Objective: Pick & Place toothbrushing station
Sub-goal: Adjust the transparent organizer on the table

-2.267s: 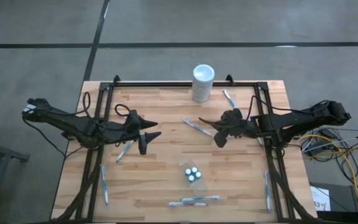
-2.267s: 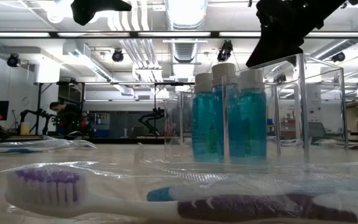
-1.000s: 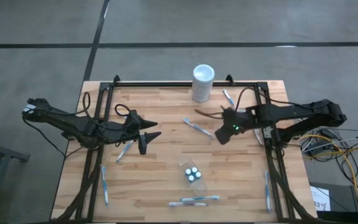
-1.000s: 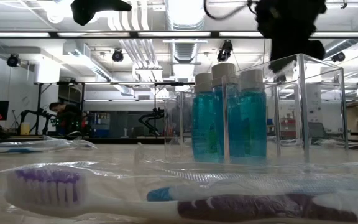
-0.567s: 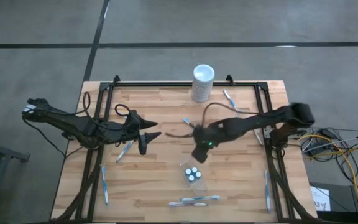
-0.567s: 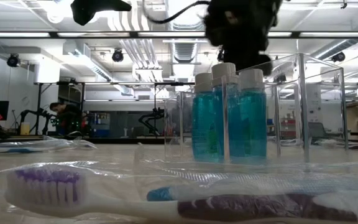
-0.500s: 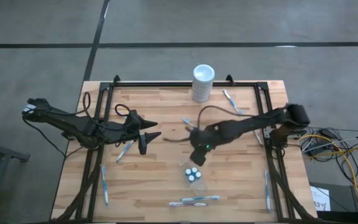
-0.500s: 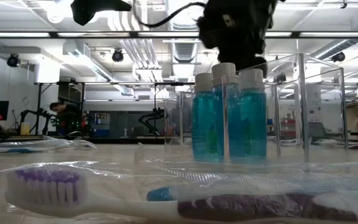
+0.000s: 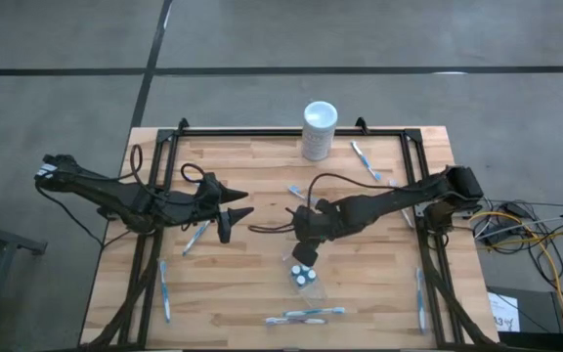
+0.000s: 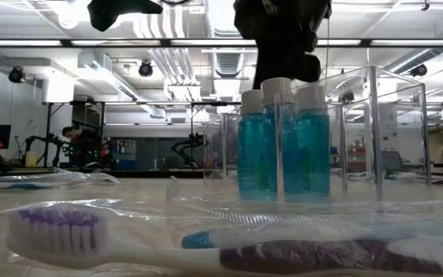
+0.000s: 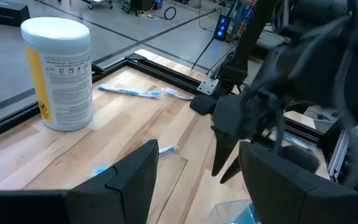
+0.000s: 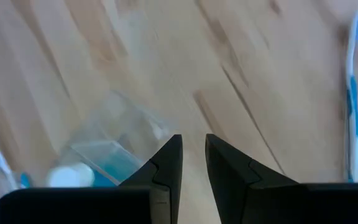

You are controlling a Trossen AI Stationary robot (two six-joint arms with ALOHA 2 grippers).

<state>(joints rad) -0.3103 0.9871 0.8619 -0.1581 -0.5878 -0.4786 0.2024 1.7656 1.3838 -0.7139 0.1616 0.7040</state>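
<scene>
Near the middle of the wooden table [image 9: 262, 293], the right gripper [image 9: 304, 254] reaches far across from its own side and hangs just above the clear plastic cup [image 9: 304, 277], which stands toward the near edge with 4 teal tubes [image 10: 283, 142] upright inside it. In the right wrist view its 2 fingers [image 12: 166, 165] are close together with only a narrow slit between them, pointing down at the table just beside the cup's rim; they hold nothing. That narrow set looks suited to slipping over the thin wall or a tube cap, though which one it is aiming for I cannot tell.

Loose toothbrushes lie scattered flat: 1 near the far right corner [image 9: 362, 159], 1 mid-table [image 9: 294, 192], 2 along the right rail [image 9: 419, 298], 1 along the left rail [image 9: 163, 290], and a pair at the near edge [image 9: 306, 315]. Lying flat, they likely each need a separate pick into the cup.

The white cylinder [image 9: 319, 130] stands at the far edge, well apart from the cup and out of the reach path. The left gripper [image 9: 225, 220] waits over the left half of the table, fingers spread apart and empty, near a toothbrush [image 9: 196, 236] beside it.
</scene>
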